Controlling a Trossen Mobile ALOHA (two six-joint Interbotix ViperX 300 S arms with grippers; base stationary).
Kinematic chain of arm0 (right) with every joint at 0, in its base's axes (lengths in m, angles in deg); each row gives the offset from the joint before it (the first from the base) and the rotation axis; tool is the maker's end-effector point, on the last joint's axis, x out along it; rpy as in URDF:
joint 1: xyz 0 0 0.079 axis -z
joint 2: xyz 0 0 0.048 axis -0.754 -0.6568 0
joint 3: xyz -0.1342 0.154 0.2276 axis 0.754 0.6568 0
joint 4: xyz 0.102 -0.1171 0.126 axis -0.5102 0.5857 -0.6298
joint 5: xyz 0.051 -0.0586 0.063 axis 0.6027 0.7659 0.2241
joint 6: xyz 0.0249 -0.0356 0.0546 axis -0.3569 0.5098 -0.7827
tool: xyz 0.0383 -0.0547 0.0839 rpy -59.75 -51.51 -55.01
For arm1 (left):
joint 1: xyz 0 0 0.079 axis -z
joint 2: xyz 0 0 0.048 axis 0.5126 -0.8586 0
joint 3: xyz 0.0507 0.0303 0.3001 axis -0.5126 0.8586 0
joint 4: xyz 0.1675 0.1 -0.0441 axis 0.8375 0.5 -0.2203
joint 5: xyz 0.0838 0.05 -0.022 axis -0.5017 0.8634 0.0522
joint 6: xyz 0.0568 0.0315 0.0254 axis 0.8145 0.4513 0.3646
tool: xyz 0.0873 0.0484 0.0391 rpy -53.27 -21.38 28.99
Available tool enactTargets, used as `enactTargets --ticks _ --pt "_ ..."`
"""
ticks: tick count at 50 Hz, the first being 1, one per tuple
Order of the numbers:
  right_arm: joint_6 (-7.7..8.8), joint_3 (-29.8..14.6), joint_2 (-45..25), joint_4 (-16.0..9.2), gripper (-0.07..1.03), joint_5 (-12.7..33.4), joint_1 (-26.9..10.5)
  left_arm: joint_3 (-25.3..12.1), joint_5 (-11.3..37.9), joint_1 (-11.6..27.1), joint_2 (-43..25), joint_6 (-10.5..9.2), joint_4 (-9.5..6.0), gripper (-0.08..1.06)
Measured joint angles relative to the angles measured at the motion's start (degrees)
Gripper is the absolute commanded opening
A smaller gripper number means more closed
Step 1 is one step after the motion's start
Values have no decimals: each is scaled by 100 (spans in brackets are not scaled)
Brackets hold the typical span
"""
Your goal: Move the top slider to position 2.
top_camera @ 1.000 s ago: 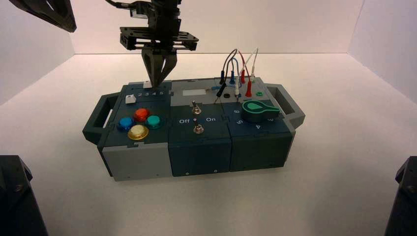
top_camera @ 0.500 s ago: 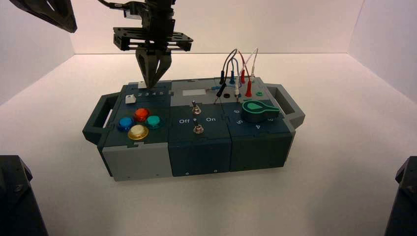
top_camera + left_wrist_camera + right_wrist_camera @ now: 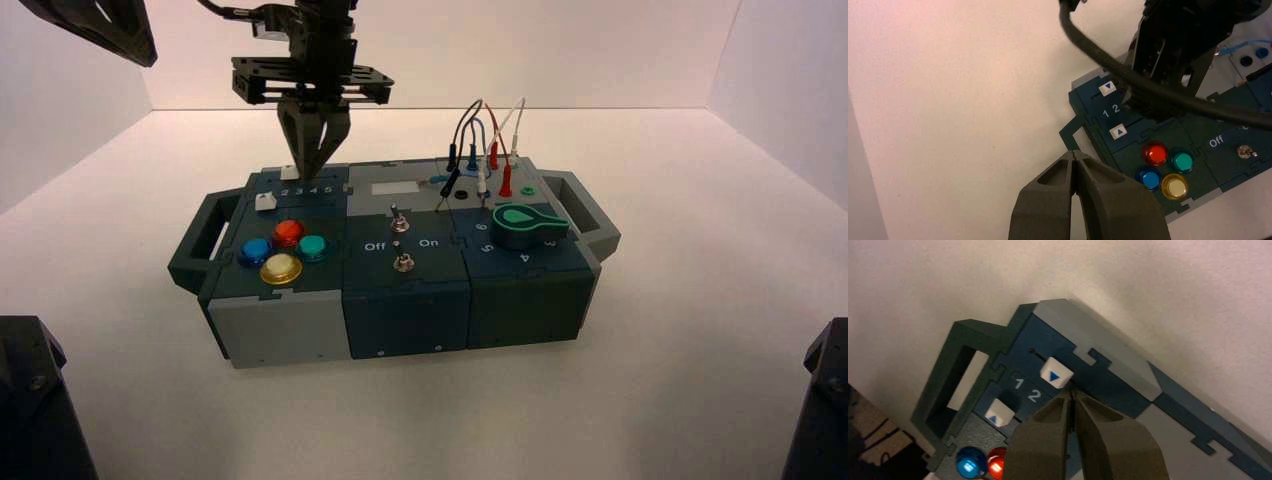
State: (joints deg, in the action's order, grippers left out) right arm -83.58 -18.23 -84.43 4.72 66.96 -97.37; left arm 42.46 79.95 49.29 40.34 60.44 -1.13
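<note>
Top slider's tiny white cube knob (image 3: 1056, 376) sits beside the white printed "2" (image 3: 1033, 396); our right gripper (image 3: 1072, 396), pinched narrow, hovers just beside it, while our left gripper (image 3: 1075, 157) waits, also pinched.

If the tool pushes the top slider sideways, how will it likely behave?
The top slider sits on a thin slot, so it probably glides only along that line. It is small and flat-faced, so the shut right tool might slip off it. It looks light; little force seems needed.
</note>
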Motion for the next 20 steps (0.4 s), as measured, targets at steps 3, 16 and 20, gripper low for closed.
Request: enactTargets --ticks 3,16,20 --pt "9 26 79 114 -2 70 44 18 9 0 9 0 0 -3" --pt "167 79 360 272 -2 158 62 44 9 0 0 0 -18 -3" --pt "185 132 360 272 -2 158 0 44 9 9 0 0 -18 -3"
